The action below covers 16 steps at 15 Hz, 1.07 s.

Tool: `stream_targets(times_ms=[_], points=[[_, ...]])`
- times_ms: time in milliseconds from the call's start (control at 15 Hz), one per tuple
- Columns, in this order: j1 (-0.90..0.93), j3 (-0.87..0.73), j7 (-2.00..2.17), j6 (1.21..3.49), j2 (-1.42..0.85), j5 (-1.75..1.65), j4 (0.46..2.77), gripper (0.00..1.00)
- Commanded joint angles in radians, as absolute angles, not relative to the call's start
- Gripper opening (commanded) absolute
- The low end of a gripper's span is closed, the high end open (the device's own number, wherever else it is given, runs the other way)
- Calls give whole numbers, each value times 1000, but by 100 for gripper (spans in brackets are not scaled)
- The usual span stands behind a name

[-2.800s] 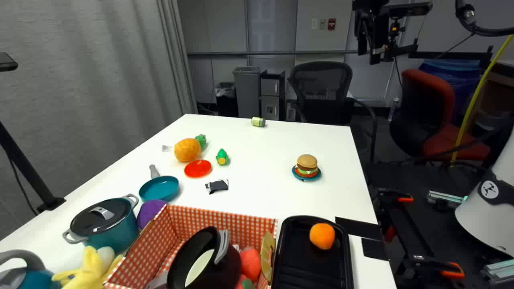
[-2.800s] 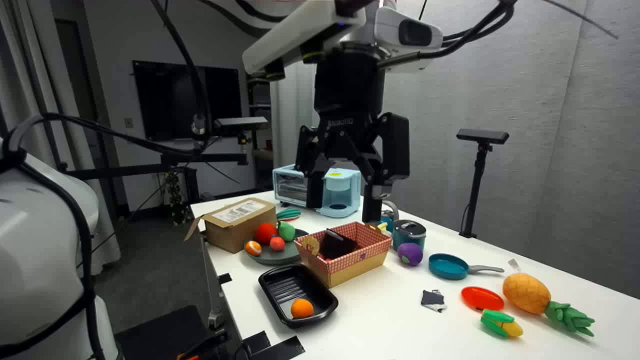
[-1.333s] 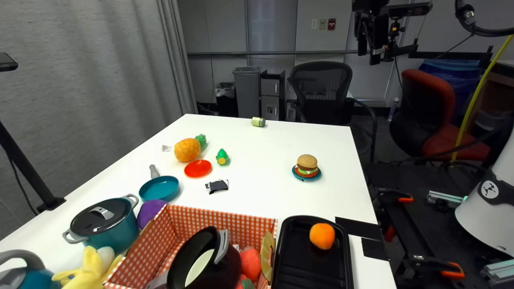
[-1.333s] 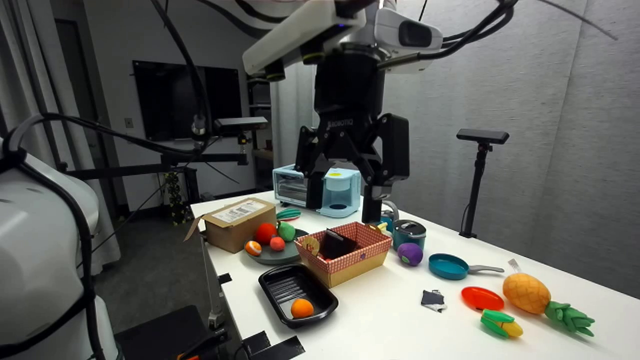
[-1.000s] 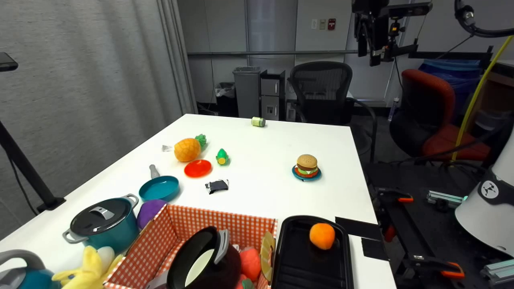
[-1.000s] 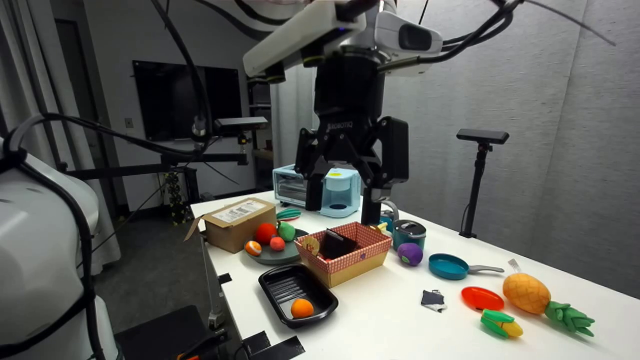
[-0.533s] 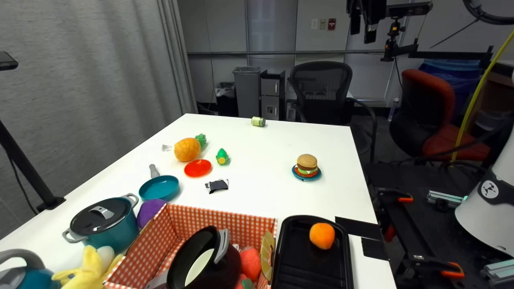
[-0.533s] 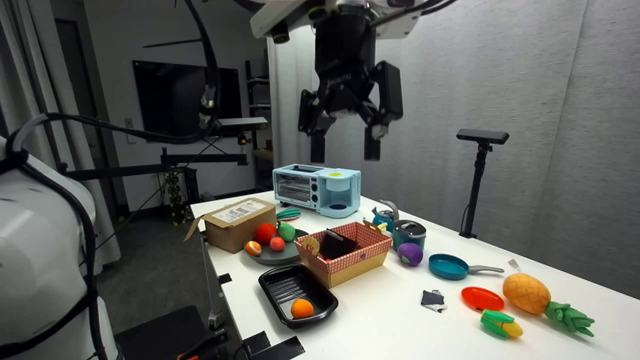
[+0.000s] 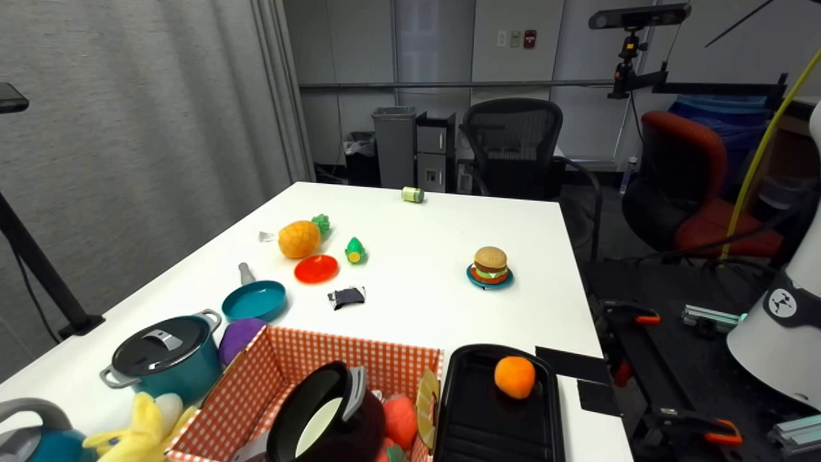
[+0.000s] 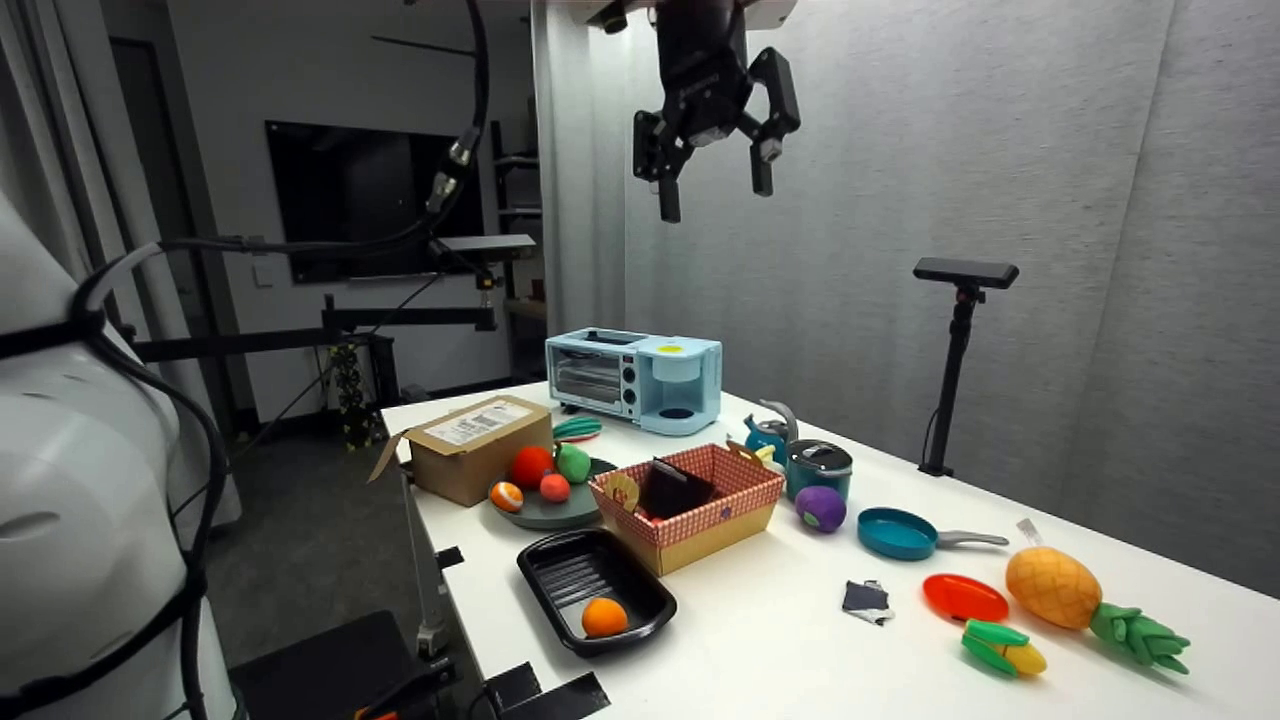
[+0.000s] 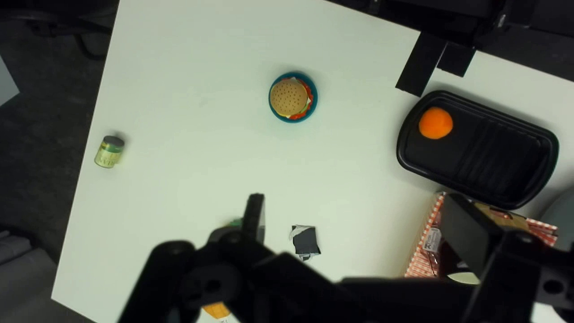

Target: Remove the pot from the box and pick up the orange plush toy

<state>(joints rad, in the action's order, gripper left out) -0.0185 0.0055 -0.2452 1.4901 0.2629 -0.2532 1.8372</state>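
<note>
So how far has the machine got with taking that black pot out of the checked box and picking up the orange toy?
Done: nothing that shows; the black pot sits tilted inside the red checked box.
In hand: nothing; the fingers hang open, high above the white table.
Left: both steps, lifting the pot out and picking up what looks like the orange plush toy, lying in the black tray.

The gripper (image 11: 358,214), spread wide, partly hides the red-checked box (image 11: 419,266) and the black pot (image 11: 463,277) in it, while the orange plush toy (image 11: 436,123) rests in the ribbed black tray (image 11: 486,154).
</note>
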Motion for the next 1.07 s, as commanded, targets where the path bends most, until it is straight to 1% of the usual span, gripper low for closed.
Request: stream_targets(times_ms=[0, 400, 600, 667, 733, 1000], points=[[1, 8, -196, 1469, 105, -204, 1665, 100], [32, 56, -44, 1537, -49, -243, 1573, 100], [63, 79, 53, 1612, -104, -224, 1544, 96], [75, 87, 82, 1625, -121, -227, 1535, 93], [86, 92, 105, 1637, -137, -232, 1525, 94], [124, 102, 203, 1686, -176, -228, 1505, 91]])
